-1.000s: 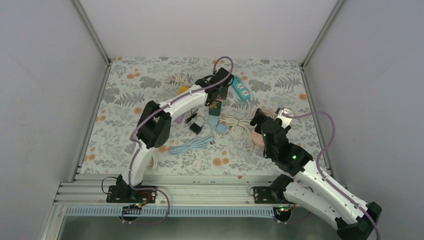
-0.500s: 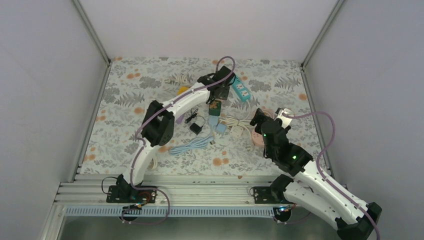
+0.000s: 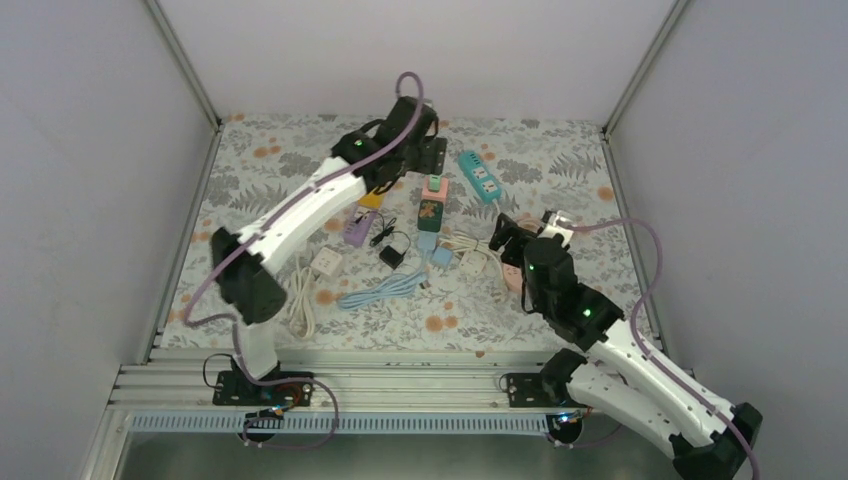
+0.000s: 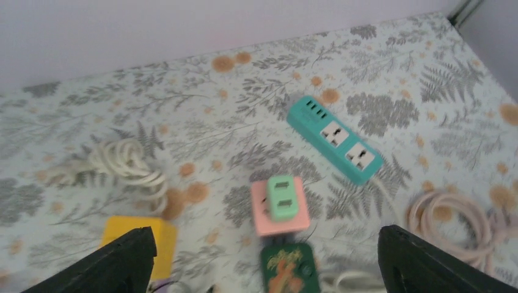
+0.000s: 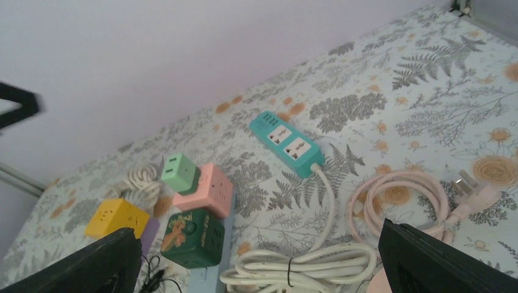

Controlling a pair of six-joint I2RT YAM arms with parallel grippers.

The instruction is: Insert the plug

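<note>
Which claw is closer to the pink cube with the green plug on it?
Left. The left claw hovers just behind the pink socket cube; the right claw is farther off, toward the near right.

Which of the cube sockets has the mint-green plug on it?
The pink cube, just beyond the dark green cube; the mint-green plug sits on its top. The yellow cube and dark green cube carry no plug.

The surface (image 4: pixel 183 122) wears a matt fern-printed cover; cloth or vinyl, I cannot tell. The teal power strip (image 4: pixel 335 138), pink socket cube (image 4: pixel 287 224), mint plug (image 4: pixel 281 196), yellow cube (image 5: pixel 116 218) and dark green cube (image 5: pixel 192 231) are smooth plastic with a soft sheen. The coiled white cord (image 5: pixel 299 262) looks rubbery. Dull metal rails (image 3: pixel 400 385) line the near edge.
</note>
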